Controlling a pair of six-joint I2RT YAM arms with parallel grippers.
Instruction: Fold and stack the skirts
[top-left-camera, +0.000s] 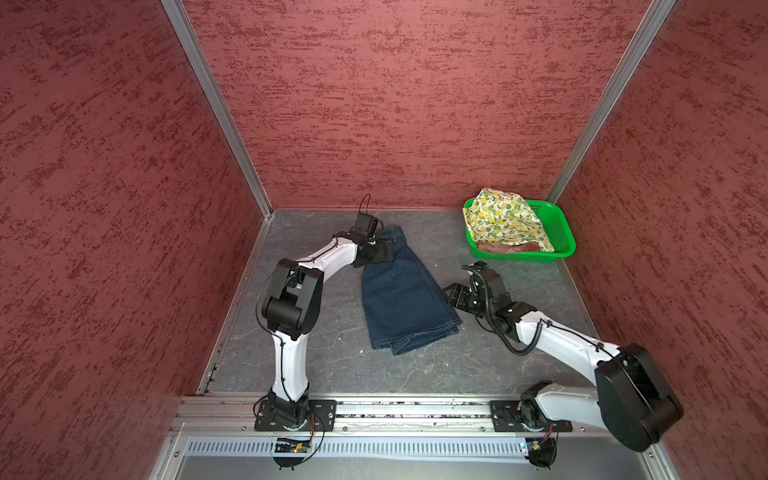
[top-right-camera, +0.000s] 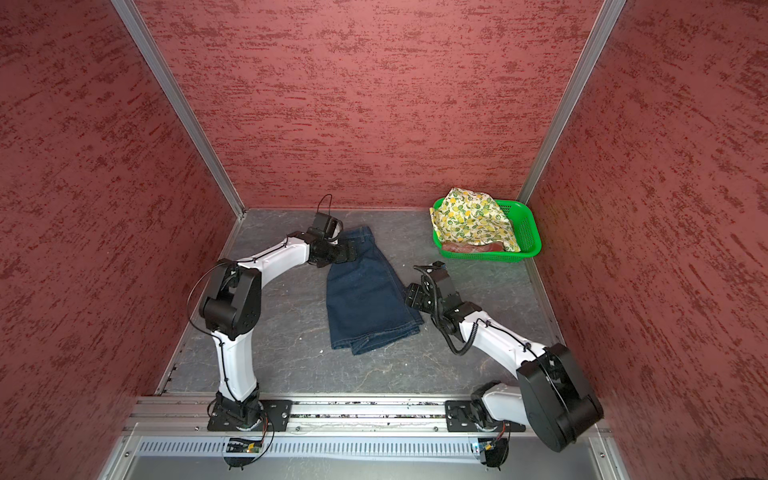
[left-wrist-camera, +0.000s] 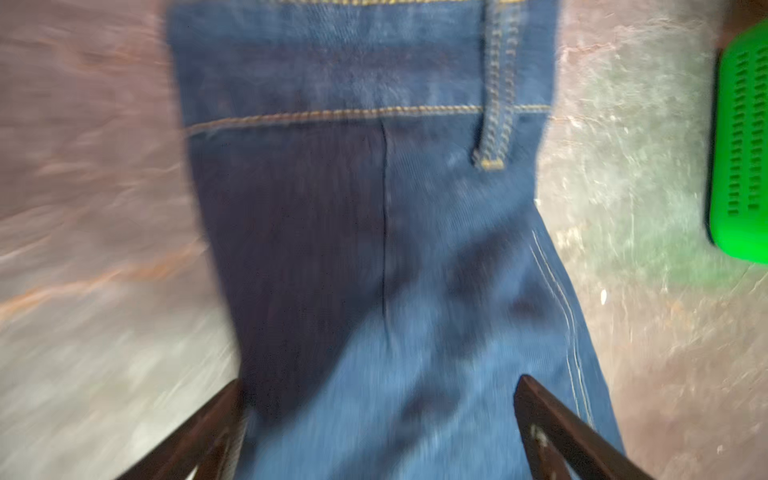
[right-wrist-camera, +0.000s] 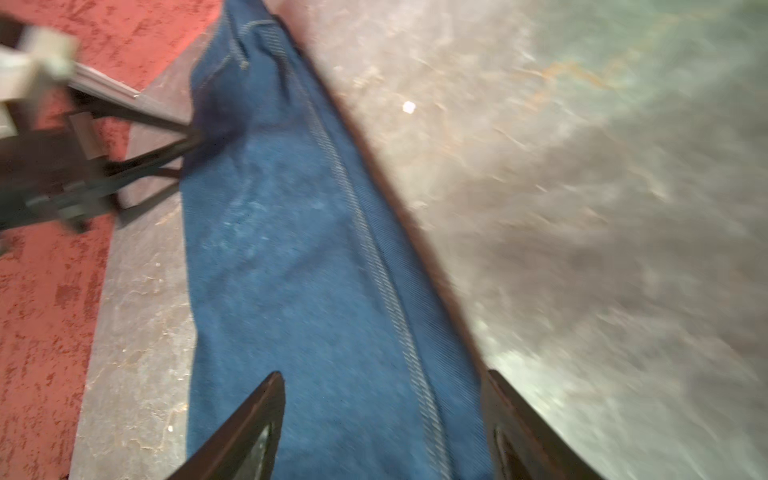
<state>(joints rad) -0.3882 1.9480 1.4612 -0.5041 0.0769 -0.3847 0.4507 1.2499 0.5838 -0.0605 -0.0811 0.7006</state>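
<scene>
The dark denim skirt (top-left-camera: 405, 295) (top-right-camera: 365, 295) lies folded lengthwise on the grey tabletop, waistband at the far end. My left gripper (top-left-camera: 384, 251) (top-right-camera: 351, 251) hovers over the waistband's left part. In its wrist view it is open (left-wrist-camera: 380, 399), with only denim (left-wrist-camera: 374, 249) under the spread fingers. My right gripper (top-left-camera: 451, 291) (top-right-camera: 409, 293) is at the skirt's right edge, open (right-wrist-camera: 384, 395) over the seam side of the denim (right-wrist-camera: 291, 270), holding nothing. The lemon-print skirt (top-left-camera: 505, 220) (top-right-camera: 473, 220) lies crumpled on the plaid skirt (top-left-camera: 507, 248) (top-right-camera: 469, 248).
A green perforated basket (top-left-camera: 559, 232) (top-right-camera: 525, 232) (left-wrist-camera: 744, 145) in the far right corner holds the other two skirts. Red textured walls close in the left, back and right sides. An aluminium rail (top-left-camera: 415, 409) with both arm bases runs along the front.
</scene>
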